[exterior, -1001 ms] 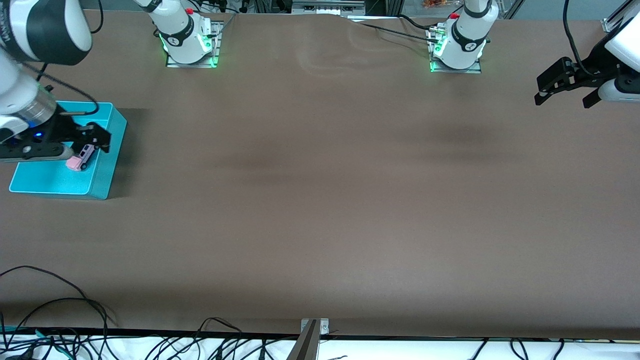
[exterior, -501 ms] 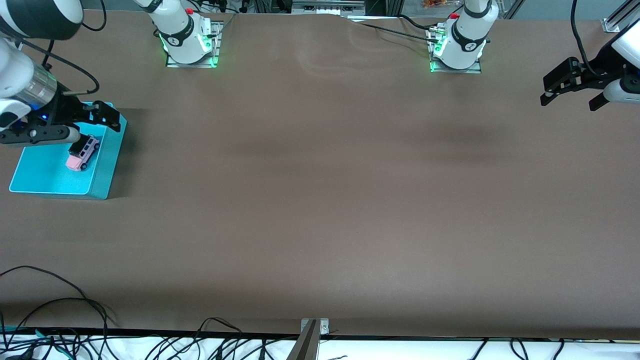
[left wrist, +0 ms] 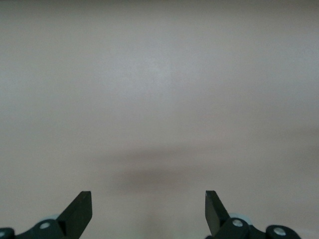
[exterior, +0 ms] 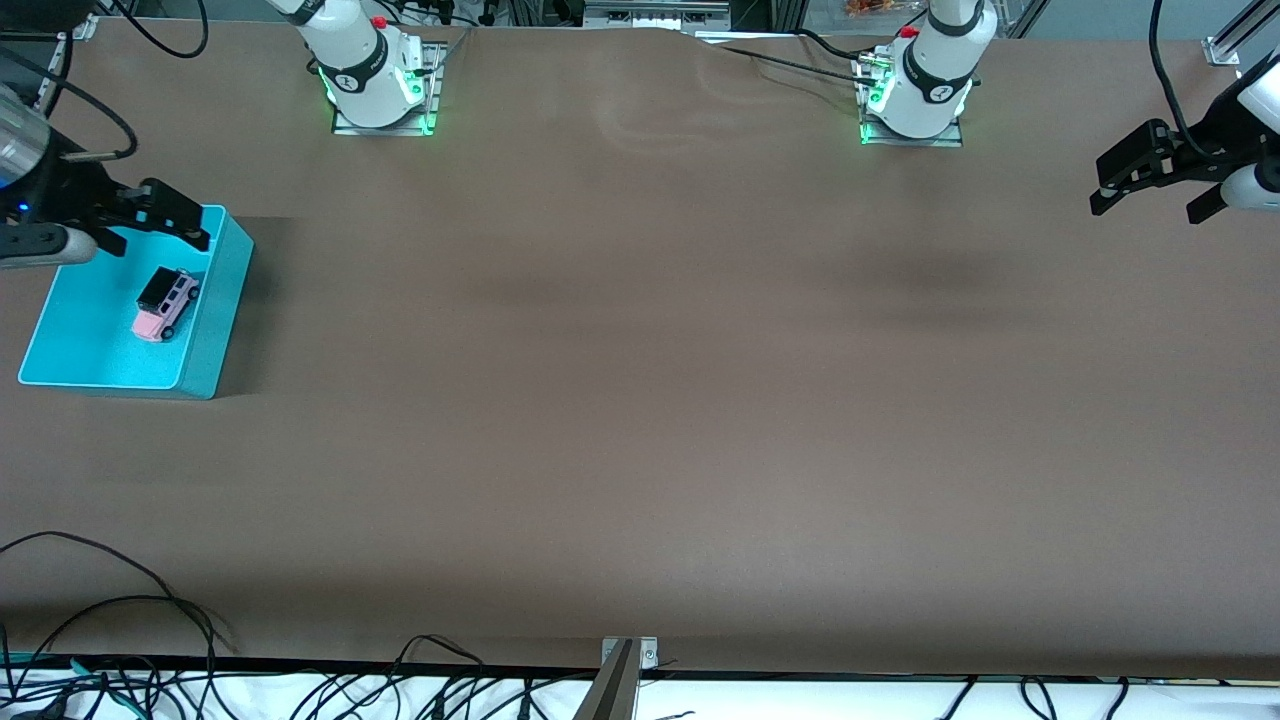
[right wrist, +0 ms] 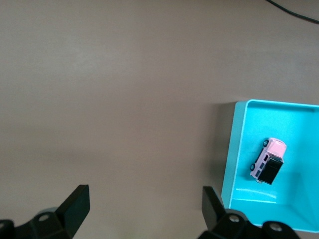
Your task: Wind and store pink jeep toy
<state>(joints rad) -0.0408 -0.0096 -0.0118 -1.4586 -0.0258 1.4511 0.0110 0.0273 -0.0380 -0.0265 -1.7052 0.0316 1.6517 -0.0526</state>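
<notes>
The pink jeep toy (exterior: 165,303), light pink with a black rear roof, lies in the turquoise bin (exterior: 213,320) at the right arm's end of the table. It also shows in the right wrist view (right wrist: 268,162), inside the bin (right wrist: 238,149). My right gripper (exterior: 158,240) is open and empty, raised over the bin's edge that lies farther from the front camera; its own view shows its jaws (right wrist: 144,204) wide apart over bare table. My left gripper (exterior: 1146,208) is open and empty, held in the air over the left arm's end of the table, with its jaws (left wrist: 148,209) over bare table.
The brown table surface (exterior: 640,380) spreads between the two arms. Both arm bases (exterior: 375,80) (exterior: 915,90) stand along the table's edge farthest from the front camera. Loose cables (exterior: 120,640) lie along the edge nearest to it.
My right gripper has lifted away from the jeep and drawn back over the bin's edge; the jeep stays in the bin. My left gripper has drifted slightly outward.
</notes>
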